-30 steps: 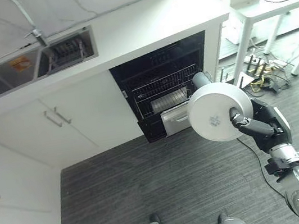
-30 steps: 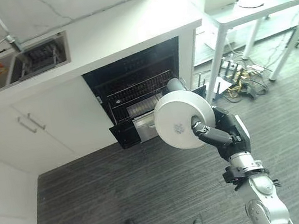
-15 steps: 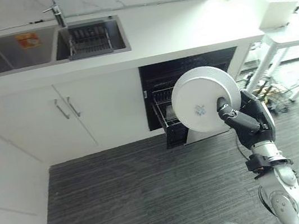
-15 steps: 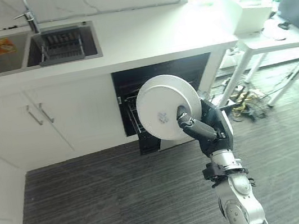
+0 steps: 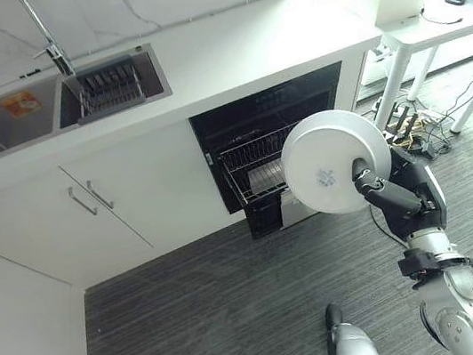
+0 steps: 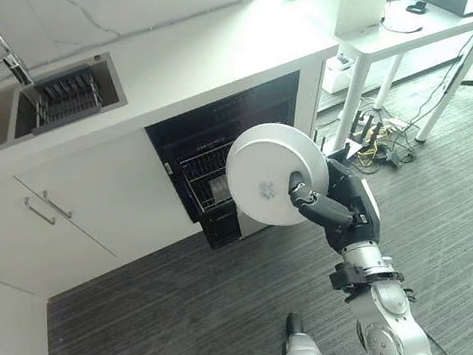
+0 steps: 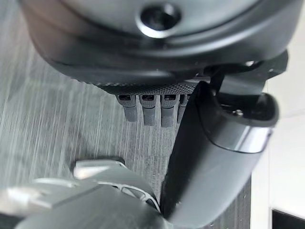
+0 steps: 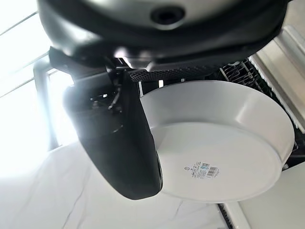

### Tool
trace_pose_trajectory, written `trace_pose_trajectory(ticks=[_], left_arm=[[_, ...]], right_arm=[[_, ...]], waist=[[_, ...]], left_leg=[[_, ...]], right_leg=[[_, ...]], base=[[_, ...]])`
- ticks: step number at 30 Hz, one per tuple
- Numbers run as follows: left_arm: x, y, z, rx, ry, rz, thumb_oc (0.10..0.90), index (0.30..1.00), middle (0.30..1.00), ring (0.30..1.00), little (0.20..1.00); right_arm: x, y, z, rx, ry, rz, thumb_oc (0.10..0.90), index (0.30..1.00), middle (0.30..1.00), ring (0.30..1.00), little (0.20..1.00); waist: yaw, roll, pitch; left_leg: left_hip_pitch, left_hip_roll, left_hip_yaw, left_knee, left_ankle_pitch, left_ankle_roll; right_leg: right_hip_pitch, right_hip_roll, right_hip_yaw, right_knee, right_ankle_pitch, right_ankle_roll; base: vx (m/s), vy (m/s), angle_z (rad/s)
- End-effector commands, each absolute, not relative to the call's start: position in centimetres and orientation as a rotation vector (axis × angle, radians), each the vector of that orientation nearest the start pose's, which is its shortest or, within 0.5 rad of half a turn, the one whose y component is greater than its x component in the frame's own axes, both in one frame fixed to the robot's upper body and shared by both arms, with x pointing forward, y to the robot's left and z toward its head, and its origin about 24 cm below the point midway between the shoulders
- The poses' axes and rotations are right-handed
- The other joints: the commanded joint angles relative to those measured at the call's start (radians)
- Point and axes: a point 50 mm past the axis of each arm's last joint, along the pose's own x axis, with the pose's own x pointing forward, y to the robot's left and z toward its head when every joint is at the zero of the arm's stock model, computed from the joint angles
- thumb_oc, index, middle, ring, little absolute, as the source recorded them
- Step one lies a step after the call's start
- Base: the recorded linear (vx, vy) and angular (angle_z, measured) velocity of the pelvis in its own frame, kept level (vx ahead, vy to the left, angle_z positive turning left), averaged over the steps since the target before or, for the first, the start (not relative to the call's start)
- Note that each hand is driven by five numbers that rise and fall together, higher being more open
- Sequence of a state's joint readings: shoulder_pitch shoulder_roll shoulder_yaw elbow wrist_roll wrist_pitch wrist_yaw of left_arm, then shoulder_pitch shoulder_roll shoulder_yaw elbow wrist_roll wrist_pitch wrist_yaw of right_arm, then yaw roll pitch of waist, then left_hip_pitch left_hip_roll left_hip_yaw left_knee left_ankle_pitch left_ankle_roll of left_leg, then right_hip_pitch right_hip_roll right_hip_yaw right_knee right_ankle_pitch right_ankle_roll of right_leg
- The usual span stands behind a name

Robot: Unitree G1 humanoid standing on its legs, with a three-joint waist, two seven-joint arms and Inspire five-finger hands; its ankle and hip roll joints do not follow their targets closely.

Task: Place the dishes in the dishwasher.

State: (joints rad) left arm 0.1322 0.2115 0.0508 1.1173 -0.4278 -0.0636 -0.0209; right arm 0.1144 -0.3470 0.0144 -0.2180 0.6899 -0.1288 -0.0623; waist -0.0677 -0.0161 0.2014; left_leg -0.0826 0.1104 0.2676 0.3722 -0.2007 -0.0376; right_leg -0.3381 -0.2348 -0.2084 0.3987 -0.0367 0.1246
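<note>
I have the right hand point(image 6: 336, 207) clamped on the rim of the white plate point(image 5: 335, 162), thumb curled over its underside, holding it up on edge in the air just in front of the open dishwasher point(image 5: 273, 149). The wire rack point(image 5: 257, 165) is pulled out of the dishwasher, behind the plate, below the white bench point(image 5: 234, 47). My left hand point(image 7: 152, 107) hangs over the floor, fingers relaxed and holding nothing.

White plate point(image 5: 336, 161) — upright, underside outward
</note>
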Motion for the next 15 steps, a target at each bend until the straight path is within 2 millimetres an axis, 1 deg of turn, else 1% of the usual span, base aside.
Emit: trace_pose_trajectory(ticks=[1, 2, 3, 5, 6, 7, 8, 9, 10, 11, 12, 14, 15], left_arm=[[6.9, 24.0, -15.8, -0.270, 1.068, 0.380, 0.800, 0.900, 0.900, 0.900, 0.900], [6.7, 23.9, -15.9, -0.279, 1.068, 0.384, 0.800, 0.900, 0.900, 0.900, 0.900], [6.2, 23.6, -16.0, -0.297, 1.068, 0.377, 0.800, 0.900, 0.900, 0.900, 0.900], [5.9, 23.3, -16.1, -0.320, 1.060, 0.373, 0.800, 0.900, 0.900, 0.900, 0.900], [5.8, 23.2, -16.2, -0.336, 1.052, 0.374, 0.800, 0.900, 0.900, 0.900, 0.900], [5.6, 23.0, -16.2, -0.348, 1.045, 0.374, 0.800, 0.900, 0.900, 0.900, 0.900], [5.6, 22.8, -16.2, -0.364, 1.036, 0.372, 0.800, 0.900, 0.900, 0.900, 0.900], [5.6, 22.6, -16.2, -0.371, 1.033, 0.376, 0.800, 0.900, 0.900, 0.900, 0.900], [5.5, 22.4, -16.2, -0.375, 1.035, 0.373, 0.800, 0.900, 0.900, 0.900, 0.900], [5.3, 22.4, -16.3, -0.376, 1.039, 0.373, 0.800, 0.900, 0.900, 0.900, 0.900], [4.9, 22.4, -16.4, -0.348, 1.062, 0.357, 0.800, 0.900, 0.900, 0.900, 0.900], [4.6, 22.2, -16.5, -0.342, 1.073, 0.353, 0.800, 0.900, 0.900, 0.900, 0.900], [4.3, 22.0, -16.6, -0.342, 1.079, 0.355, 0.800, 0.900, 0.900, 0.900, 0.900]], right_arm=[[23.1, -21.7, 17.2, 0.327, -0.629, 0.076, 0.400, 0.300, 0.300, 0.300, 0.300], [23.1, -21.7, 17.3, 0.323, -0.631, 0.077, 0.400, 0.300, 0.300, 0.300, 0.300], [23.1, -22.1, 17.6, 0.298, -0.641, 0.074, 0.400, 0.300, 0.300, 0.300, 0.300], [23.0, -22.5, 17.9, 0.277, -0.649, 0.074, 0.400, 0.300, 0.300, 0.300, 0.300], [23.0, -22.5, 17.9, 0.269, -0.651, 0.078, 0.400, 0.300, 0.300, 0.300, 0.300], [22.9, -22.6, 17.9, 0.262, -0.653, 0.083, 0.400, 0.300, 0.300, 0.300, 0.300], [22.8, -22.5, 17.9, 0.255, -0.657, 0.088, 0.400, 0.300, 0.300, 0.300, 0.300], [22.8, -22.4, 17.9, 0.253, -0.660, 0.087, 0.400, 0.300, 0.300, 0.300, 0.300], [22.9, -22.2, 18.0, 0.253, -0.662, 0.086, 0.400, 0.300, 0.300, 0.300, 0.300], [23.1, -22.0, 18.0, 0.249, -0.664, 0.088, 0.400, 0.300, 0.300, 0.300, 0.300], [23.3, -21.5, 18.2, 0.238, -0.670, 0.096, 0.400, 0.300, 0.300, 0.300, 0.300], [23.2, -21.4, 18.2, 0.235, -0.671, 0.097, 0.400, 0.300, 0.300, 0.300, 0.300], [23.2, -21.4, 18.2, 0.235, -0.671, 0.101, 0.400, 0.300, 0.300, 0.300, 0.300]], waist=[[-0.014, 0.014, -0.047], [-0.014, 0.016, -0.048], [-0.013, 0.020, -0.047], [-0.007, 0.019, -0.041], [-0.002, 0.015, -0.038], [0.004, 0.010, -0.034], [0.016, 0.001, -0.026], [0.023, 0.003, -0.020], [0.028, 0.012, -0.014], [0.030, 0.022, -0.009], [0.036, 0.054, -0.001], [0.044, 0.062, 0.002], [0.050, 0.066, 0.006]], left_leg=[[0.111, -0.001, -0.038, -0.072, -0.121, -0.017], [0.116, -0.001, -0.039, -0.072, -0.119, -0.022], [0.122, 0.003, -0.035, -0.072, -0.077, -0.039], [0.130, 0.003, -0.036, -0.072, 0.008, -0.051], [0.137, -0.011, -0.042, -0.072, 0.047, -0.054], [0.136, -0.031, -0.049, -0.072, 0.076, -0.055], [0.102, -0.057, -0.045, -0.072, 0.097, -0.047], [0.072, -0.065, -0.038, -0.072, 0.080, -0.037], [0.037, -0.059, -0.025, -0.072, 0.051, -0.030], [0.009, -0.043, -0.017, -0.072, 0.035, -0.030], [-0.090, 0.028, -0.024, -0.072, 0.061, -0.060], [-0.137, 0.054, -0.054, -0.072, 0.089, -0.079], [-0.163, 0.068, -0.069, -0.072, 0.105, -0.087]], right_leg=[[0.078, 0.026, -0.045, -0.099, -0.051, 0.009], [0.081, 0.029, -0.047, -0.099, -0.054, 0.005], [0.092, 0.041, -0.044, -0.099, -0.064, -0.008], [0.115, 0.051, -0.039, -0.099, -0.087, -0.029], [0.126, 0.052, -0.032, -0.099, -0.098, -0.037], [0.139, 0.051, -0.027, -0.099, -0.107, -0.042], [0.153, 0.049, -0.021, -0.099, -0.117, -0.046], [0.159, 0.053, -0.018, -0.099, -0.120, -0.042], [0.167, 0.063, -0.015, -0.099, -0.126, -0.038], [0.172, 0.072, -0.016, -0.099, -0.130, -0.034], [0.195, 0.100, -0.026, -0.099, -0.150, -0.032], [0.215, 0.113, -0.022, -0.099, -0.168, -0.036], [0.228, 0.120, -0.019, -0.099, -0.182, -0.040]], base=[[0.19, -0.316, -0.02], [0.20, -0.303, 0.01], [0.14, -0.193, -0.01], [0.14, -0.173, 0.14], [0.13, -0.132, 0.14], [0.13, -0.138, 0.05], [0.11, -0.085, -0.05], [0.10, -0.024, 0.07], [0.10, 0.049, 0.19], [0.18, 0.133, 0.46], [0.17, 0.123, 0.72], [0.18, 0.132, 0.62], [0.23, 0.204, -0.02]])
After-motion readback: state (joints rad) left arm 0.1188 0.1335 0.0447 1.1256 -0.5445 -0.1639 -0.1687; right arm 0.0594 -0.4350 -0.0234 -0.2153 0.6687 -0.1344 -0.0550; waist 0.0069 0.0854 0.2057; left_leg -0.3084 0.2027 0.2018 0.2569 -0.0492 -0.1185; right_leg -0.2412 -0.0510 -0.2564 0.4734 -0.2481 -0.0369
